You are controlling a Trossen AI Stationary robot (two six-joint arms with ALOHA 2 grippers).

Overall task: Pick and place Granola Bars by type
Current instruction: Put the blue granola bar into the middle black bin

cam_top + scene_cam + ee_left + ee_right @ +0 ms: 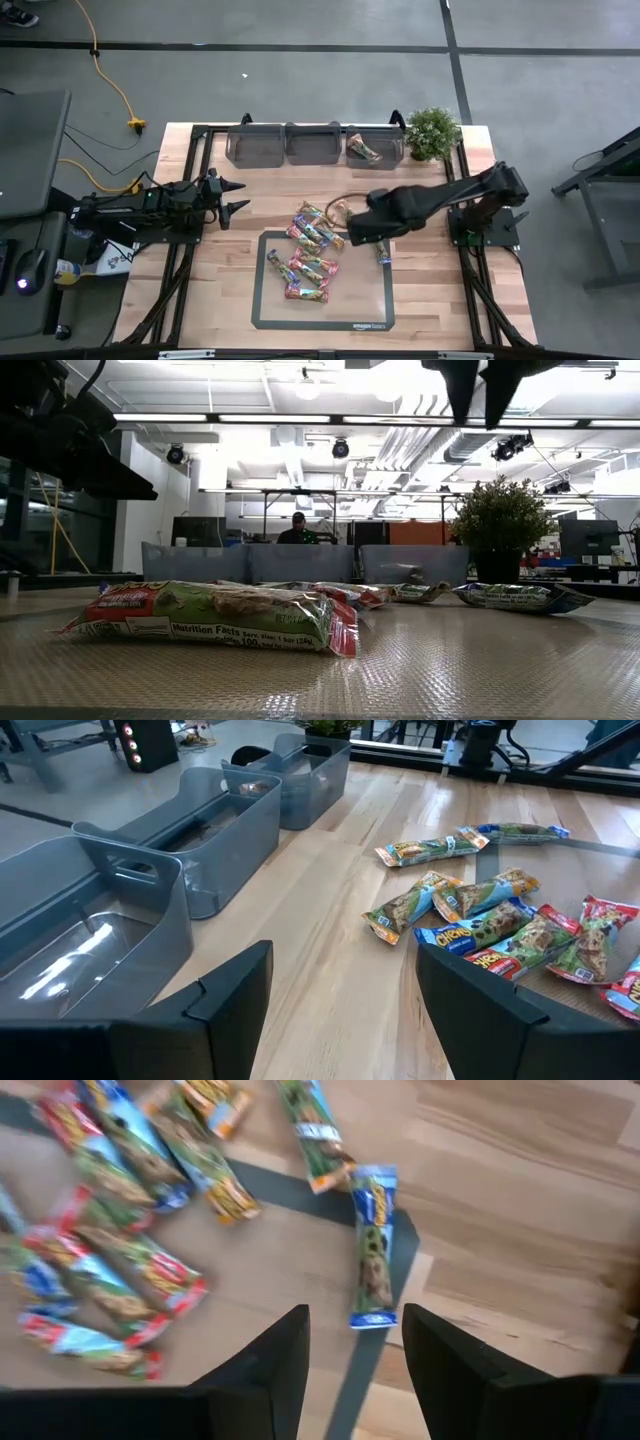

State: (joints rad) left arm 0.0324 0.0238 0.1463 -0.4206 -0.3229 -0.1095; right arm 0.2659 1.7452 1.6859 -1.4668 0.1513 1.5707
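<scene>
Several granola bars (308, 252), red-pink, green-tan and blue-silver, lie in a loose heap on a black-edged mat (258, 290). One blue bar (383, 251) lies apart across the mat's right border, also seen in the right wrist view (372, 1245). Another bar (365, 150) lies in the right-hand grey bin. My right gripper (355, 1345) is open and hangs above the table, just beside the blue bar; in the low view its fingers (482, 385) stand high over it (515, 597). My left gripper (345, 990) is open and waits left of the heap (236, 197).
Three grey translucent bins (313, 143) stand in a row along the far edge, with a small potted plant (432, 131) at their right. A brown cord loop (340, 203) hangs from my right arm beside the heap. Bare wood lies between my left gripper and the mat.
</scene>
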